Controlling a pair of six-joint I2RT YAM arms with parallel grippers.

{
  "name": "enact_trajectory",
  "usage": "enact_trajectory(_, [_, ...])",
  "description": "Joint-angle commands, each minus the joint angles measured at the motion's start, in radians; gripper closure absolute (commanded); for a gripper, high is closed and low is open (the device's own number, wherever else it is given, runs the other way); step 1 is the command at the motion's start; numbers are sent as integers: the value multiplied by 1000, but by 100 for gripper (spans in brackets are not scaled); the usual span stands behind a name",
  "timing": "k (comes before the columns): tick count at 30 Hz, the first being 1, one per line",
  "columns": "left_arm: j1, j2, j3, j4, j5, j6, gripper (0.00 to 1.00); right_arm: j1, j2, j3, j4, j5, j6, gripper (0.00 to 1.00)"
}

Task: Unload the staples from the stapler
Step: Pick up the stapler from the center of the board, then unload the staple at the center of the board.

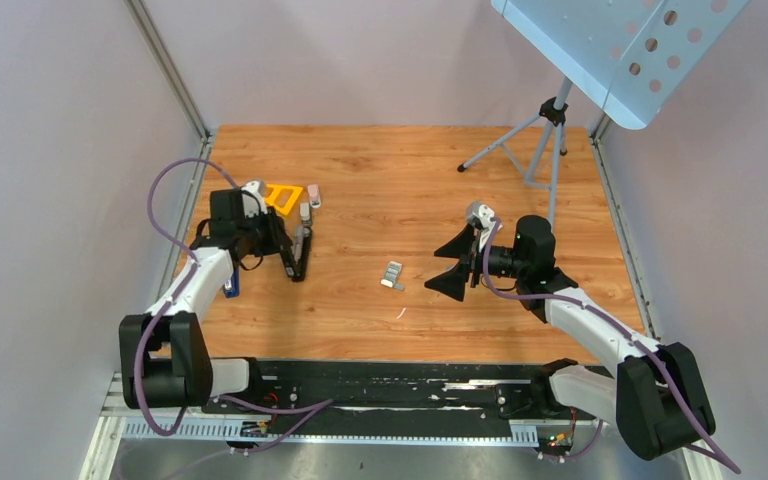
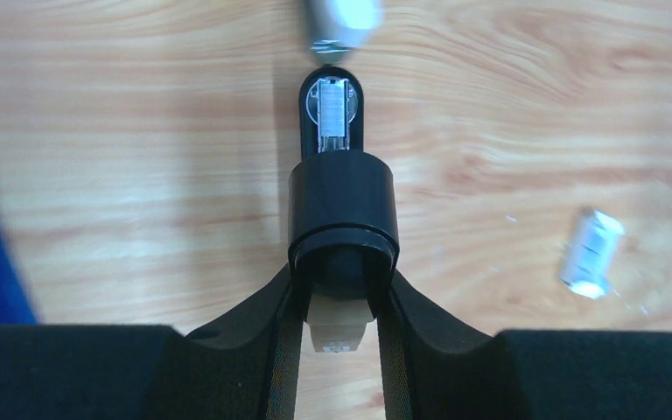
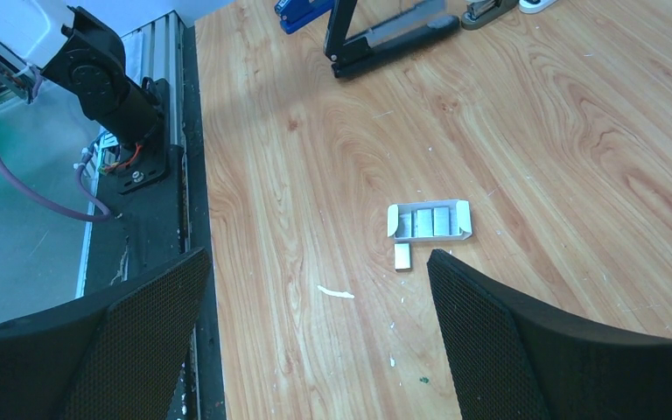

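The black stapler (image 1: 297,257) stands opened in a V at the left of the table. My left gripper (image 1: 276,243) is shut on its black upper arm (image 2: 343,206). The lower arm with the silvery channel (image 2: 333,112) lies on the wood beyond it. The stapler also shows at the top of the right wrist view (image 3: 395,37). A loose silvery bar of staples (image 3: 402,255) lies beside a small white open box (image 3: 429,220) with more bars in it, mid-table (image 1: 391,274). My right gripper (image 1: 434,270) is open and empty, just right of them; in its own view it (image 3: 317,262) frames the wood below the box.
A blue tool (image 1: 231,285) lies by the left arm. An orange piece (image 1: 282,196), a tiny pink stapler (image 1: 314,195) and another small stapler (image 1: 305,212) lie behind the stapler. A thin white sliver (image 3: 336,292) lies near the staples. A tripod (image 1: 542,140) stands at the back right.
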Motion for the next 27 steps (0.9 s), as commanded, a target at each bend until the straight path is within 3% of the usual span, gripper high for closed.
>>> enact_trajectory(1, [-112, -96, -34, 148, 192, 36, 100, -13, -5, -8, 22, 11, 44, 0])
enact_trajectory(10, [-326, -176, -60, 354, 200, 38, 100, -13, -1, 11, 18, 48, 95, 0])
enact_trajectory(17, [-487, -241, -31, 436, 204, 161, 100, -14, 9, 29, 18, 130, 197, 0])
enact_trajectory(20, [-538, -262, -21, 453, 209, 227, 100, -19, 20, 57, -3, 195, 276, 6])
enact_trajectory(27, [-587, -260, 16, 495, 199, 202, 100, -32, 98, 133, -9, 215, 502, 16])
